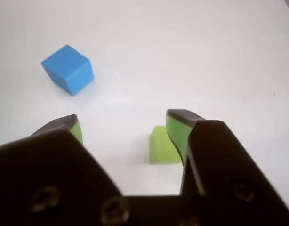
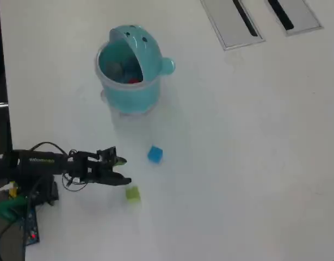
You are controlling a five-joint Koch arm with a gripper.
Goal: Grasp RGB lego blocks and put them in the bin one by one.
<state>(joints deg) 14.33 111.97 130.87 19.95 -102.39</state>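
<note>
The pincer of a small black arm reaches in from the left edge of the overhead view over a white table, its two green-padded jaws spread wide and holding nothing. In the wrist view the pincer fills the lower frame, one yellow-green block sitting on the table just inside the right jaw, so near it that contact cannot be told, with clear room between the block and the left jaw.

Three blocks can be counted. From left to right in the overhead view: a patch of red, apparently the red block, lies inside the single teal bin, which stands near the top of the frame with its domed hood, small dots and a side knob; the yellow-green block rests just beyond the jaw tips; one blue block sits slightly right of the pincer, between it and the bin, apart from both. In the wrist view the blue block lies at upper left, well clear of the jaws.

Two flat grey slotted panels are set into the table at the top right. The whole right half of the table is open, bare surface.
</note>
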